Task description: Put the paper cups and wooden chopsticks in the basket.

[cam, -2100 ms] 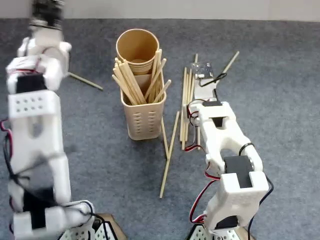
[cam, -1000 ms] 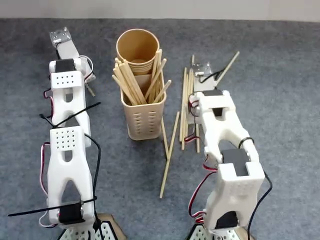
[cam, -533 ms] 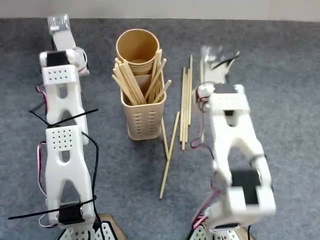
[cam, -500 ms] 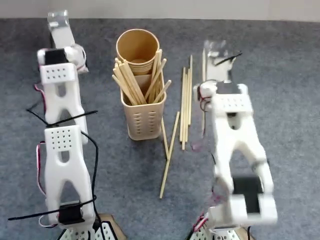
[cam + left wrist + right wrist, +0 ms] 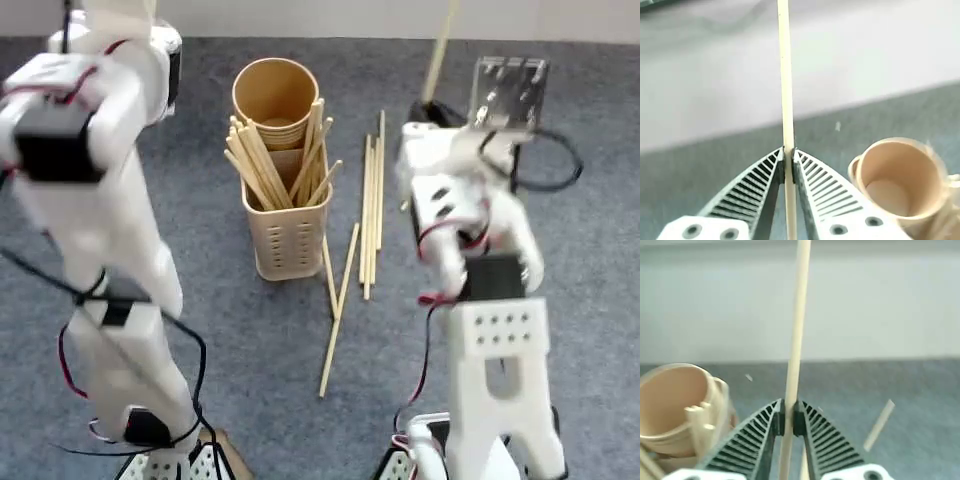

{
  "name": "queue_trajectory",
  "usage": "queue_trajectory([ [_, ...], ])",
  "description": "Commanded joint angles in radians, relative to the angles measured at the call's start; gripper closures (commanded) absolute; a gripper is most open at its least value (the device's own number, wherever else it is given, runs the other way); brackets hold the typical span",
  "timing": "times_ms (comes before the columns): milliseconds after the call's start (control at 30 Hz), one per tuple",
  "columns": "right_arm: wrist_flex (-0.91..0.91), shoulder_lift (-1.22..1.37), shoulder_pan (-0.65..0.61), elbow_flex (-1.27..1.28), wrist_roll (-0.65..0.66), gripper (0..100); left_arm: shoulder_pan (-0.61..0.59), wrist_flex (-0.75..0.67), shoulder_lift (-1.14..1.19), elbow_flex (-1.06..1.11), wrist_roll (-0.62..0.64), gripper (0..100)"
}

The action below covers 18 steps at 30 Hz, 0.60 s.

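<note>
The basket already holds the paper cups and lots of chopsticks, some loose sticks lie on the mat just beside it, and my left gripper pinches one stick and my right gripper pinches another stick, both held up near the cups, so I think I'm about halfway.

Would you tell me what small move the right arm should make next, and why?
Probably carry the right gripper sideways toward the basket: it is shut on a chopstick, raised off the table, while the basket holding the paper cups stands beside it, so the chopstick is not yet over the opening.
</note>
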Motion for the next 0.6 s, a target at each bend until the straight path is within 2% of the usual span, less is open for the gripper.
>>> queue_trajectory([
  [0, -0.283, -0.088, -0.070, 0.170, -0.049, 99.4, 0.042, 0.008, -0.177, 0.073, -0.015, 99],
  [133, -0.483, -0.050, -0.150, 0.303, -0.064, 99.4, 0.074, 0.005, -0.348, 0.294, -0.015, 99],
  [333, -0.576, 0.124, -0.174, 0.269, -0.061, 99.4, 0.071, 0.000, -0.535, 0.501, -0.017, 99],
  [500, -0.486, 0.211, -0.176, 0.085, -0.057, 99.4, 0.068, 0.000, -0.559, 0.638, -0.018, 99],
  [567, -0.420, 0.217, -0.174, -0.002, -0.006, 99.4, 0.068, -0.018, -0.559, 0.653, -0.018, 99],
])
